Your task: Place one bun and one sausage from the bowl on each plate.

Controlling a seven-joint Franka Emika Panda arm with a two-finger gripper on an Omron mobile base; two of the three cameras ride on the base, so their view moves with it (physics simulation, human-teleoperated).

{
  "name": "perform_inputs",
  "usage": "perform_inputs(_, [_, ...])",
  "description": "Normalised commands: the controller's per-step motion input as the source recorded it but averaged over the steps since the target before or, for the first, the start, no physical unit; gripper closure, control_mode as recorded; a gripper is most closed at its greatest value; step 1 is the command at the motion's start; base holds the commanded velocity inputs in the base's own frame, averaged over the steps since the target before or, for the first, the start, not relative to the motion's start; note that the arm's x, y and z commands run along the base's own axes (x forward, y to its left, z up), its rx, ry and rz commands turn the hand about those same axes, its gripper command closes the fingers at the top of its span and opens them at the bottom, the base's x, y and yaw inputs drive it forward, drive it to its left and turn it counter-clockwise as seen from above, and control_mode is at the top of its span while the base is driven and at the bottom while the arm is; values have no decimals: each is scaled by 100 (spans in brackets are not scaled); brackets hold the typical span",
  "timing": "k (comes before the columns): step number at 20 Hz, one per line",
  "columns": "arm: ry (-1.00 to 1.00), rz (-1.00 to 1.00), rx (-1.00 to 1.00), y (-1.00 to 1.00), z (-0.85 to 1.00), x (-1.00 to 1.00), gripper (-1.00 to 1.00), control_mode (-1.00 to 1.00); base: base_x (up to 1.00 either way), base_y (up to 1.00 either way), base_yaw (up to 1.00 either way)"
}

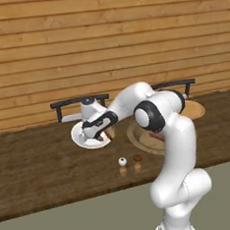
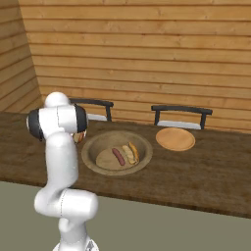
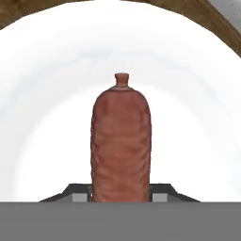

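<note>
A reddish-brown sausage [image 3: 121, 141], ribbed and knotted at its tip, is seen clamped around its middle between the narrowly set fingers of the gripper [image 1: 105, 133] above the white plate [image 1: 80, 138], which lies at nine o'clock from the wooden bowl [image 2: 93, 147]. One sausage [image 2: 118, 156] and a bun [image 2: 131, 153] are left in the bowl, with a tan plate [image 2: 175, 138] at two o'clock. The sausage is judged light, firm and ribbed, best gripped mid-length across its width; the bun is judged soft and easily crushed.
</note>
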Motion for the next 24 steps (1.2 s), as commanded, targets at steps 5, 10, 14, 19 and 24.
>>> perform_inputs(5, [-1, -6, 0, 31, -3, 26, -100, -100, 0, 0, 0])
perform_inputs(10, [0, -5, 0, 22, 3, 10, -100, -100, 0, 0, 0])
perform_inputs(14, [-34, -1, 8, -12, 100, -48, -100, -100, 0, 0, 0])
perform_inputs(19, [-26, -10, 31, -97, 27, -84, -100, -100, 0, 0, 0])
perform_inputs(24, [-12, -18, 35, -96, 79, -61, -100, -100, 0, 0, 0])
